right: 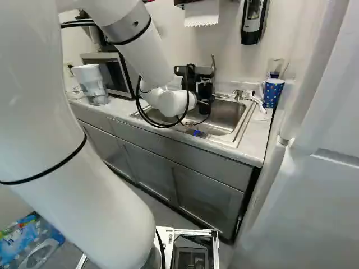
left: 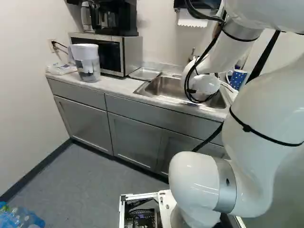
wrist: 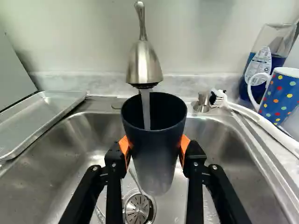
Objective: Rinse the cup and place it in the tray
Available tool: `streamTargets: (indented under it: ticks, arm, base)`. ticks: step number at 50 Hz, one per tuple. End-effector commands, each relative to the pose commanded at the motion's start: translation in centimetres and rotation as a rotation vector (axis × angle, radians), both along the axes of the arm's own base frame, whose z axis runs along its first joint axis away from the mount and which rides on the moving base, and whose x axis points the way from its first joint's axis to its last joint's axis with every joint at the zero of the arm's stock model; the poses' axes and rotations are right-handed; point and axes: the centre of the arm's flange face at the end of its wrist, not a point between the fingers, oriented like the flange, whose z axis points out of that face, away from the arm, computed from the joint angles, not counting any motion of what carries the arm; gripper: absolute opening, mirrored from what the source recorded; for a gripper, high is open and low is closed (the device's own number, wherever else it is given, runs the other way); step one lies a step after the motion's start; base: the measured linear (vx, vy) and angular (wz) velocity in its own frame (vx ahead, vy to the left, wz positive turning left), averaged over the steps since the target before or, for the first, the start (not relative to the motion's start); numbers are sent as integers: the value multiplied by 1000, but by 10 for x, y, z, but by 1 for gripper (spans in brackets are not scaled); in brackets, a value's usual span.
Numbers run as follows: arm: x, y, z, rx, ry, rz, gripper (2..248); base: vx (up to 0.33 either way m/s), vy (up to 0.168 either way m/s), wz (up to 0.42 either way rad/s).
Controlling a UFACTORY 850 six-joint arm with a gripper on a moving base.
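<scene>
Water runs from the faucet into the dark cup, upright over the sink and clamped in the hand, so rinsing well wants a steady, gentle squeeze, then a slow tilt above the drain.

The gripper holds a dark cup between its two orange pads, one on each side. Water runs down from the shiny tap right into the cup. Under them is a big metal sink with a round drain. A flat metal tray sits by one side of the sink. By the other side are a long white brush, a blue mug with bright dots, and a see-through bottle with blue stuff in it.
</scene>
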Motion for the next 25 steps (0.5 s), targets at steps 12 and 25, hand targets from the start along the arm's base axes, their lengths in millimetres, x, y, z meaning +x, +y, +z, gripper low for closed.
streamTargets:
  ticks: [12, 25]
  arm:
    - [0, 0, 0, 0, 0, 0, 123]
    - [0, 0, 0, 0, 0, 0, 123]
  base:
    - [0, 0, 0]
    - [0, 0, 0]
